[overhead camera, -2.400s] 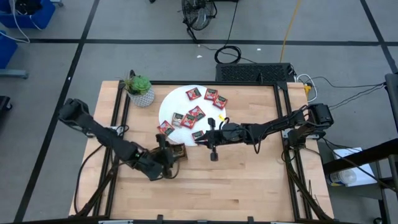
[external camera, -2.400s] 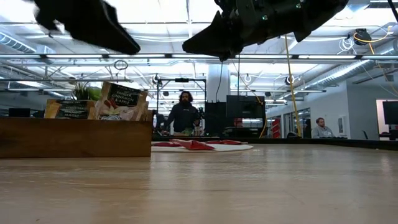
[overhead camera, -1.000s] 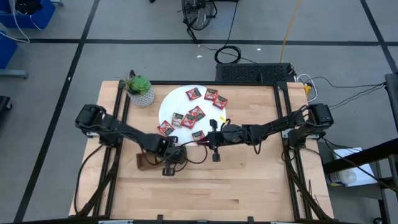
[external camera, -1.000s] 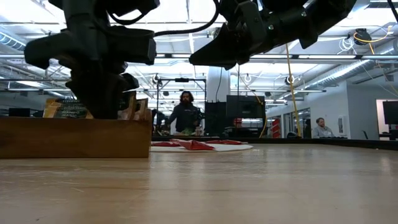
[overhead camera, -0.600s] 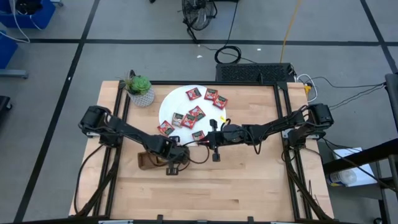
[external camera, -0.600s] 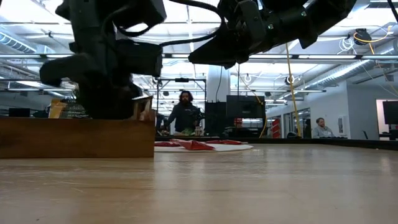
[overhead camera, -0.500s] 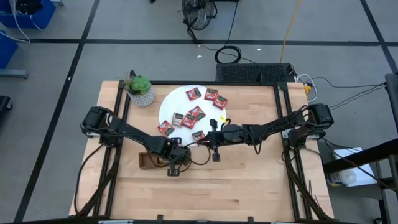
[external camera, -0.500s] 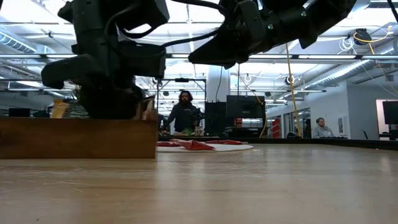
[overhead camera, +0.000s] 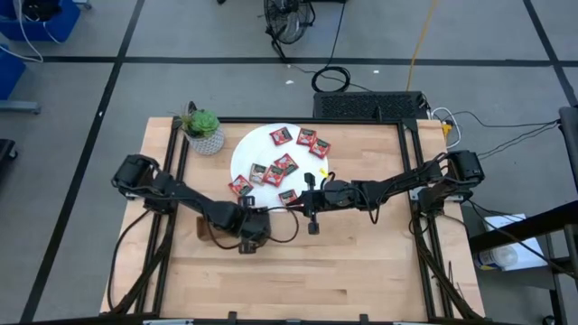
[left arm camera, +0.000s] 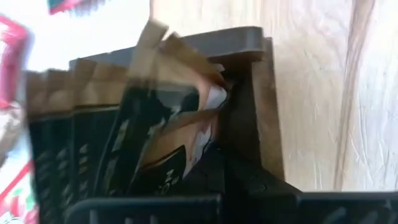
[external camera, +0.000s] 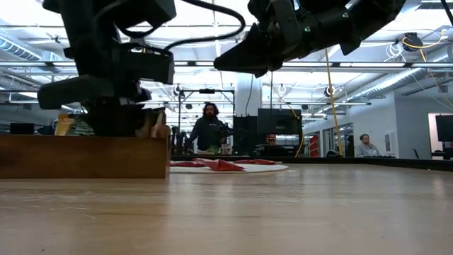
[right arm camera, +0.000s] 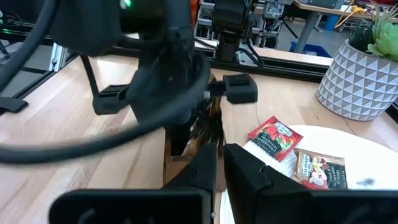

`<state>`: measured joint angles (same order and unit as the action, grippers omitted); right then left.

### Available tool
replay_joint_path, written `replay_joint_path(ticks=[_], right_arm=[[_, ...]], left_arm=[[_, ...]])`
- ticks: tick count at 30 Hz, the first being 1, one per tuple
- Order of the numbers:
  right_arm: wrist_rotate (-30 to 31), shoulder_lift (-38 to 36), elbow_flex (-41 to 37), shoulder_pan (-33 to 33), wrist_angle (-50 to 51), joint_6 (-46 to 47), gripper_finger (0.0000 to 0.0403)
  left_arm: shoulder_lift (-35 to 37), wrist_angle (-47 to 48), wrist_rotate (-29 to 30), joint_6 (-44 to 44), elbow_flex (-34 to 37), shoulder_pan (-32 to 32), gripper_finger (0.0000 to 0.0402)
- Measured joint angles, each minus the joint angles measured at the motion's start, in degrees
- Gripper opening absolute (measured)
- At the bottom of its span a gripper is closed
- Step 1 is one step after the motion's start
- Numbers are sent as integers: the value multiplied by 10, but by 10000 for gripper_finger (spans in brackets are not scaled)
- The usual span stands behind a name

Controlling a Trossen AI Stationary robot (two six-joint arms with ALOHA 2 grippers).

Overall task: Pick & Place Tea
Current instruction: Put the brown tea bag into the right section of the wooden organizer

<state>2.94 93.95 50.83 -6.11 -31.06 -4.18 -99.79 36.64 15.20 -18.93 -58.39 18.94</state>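
While the left gripper [overhead camera: 251, 236] sits pressed together over the right end of the wooden tray [overhead camera: 209, 231], its fingers hidden among the standing packets, the right gripper [overhead camera: 291, 200] hangs nearly closed at the white disc's [overhead camera: 262, 150] near rim. From there the tea sachets [overhead camera: 279, 165] lie just beyond it; it seems to pinch nothing, though that is unclear.

left claw [overhead camera: 250, 231]: closed, low, pointing down | right claw [overhead camera: 293, 204]: closed, raised
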Motion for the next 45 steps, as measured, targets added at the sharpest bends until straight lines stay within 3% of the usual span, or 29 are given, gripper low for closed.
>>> replay_joint_path(ticks=[10,14,24,28,32,35,40,45], right_arm=[[0,0,0,0,-4,0,18],[0,0,0,0,-4,1,18],[0,0,0,0,-4,0,18],[0,0,0,0,-3,-13,18],[0,0,0,2,12,-30,18],[0,0,0,6,31,-47,18],[1,0,0,23,48,-66,18],[2,0,-6,46,48,-86,18]], left_arm=[[2,4,12,-9,-1,7,5],[4,2,-10,-8,-1,7,20],[101,-7,-29,5,-2,19,4],[151,-7,1,20,-3,21,13],[184,3,74,16,-3,11,35],[194,18,106,3,-3,-26,66],[197,67,87,14,-3,-160,148],[187,43,-54,56,-3,-331,220]])
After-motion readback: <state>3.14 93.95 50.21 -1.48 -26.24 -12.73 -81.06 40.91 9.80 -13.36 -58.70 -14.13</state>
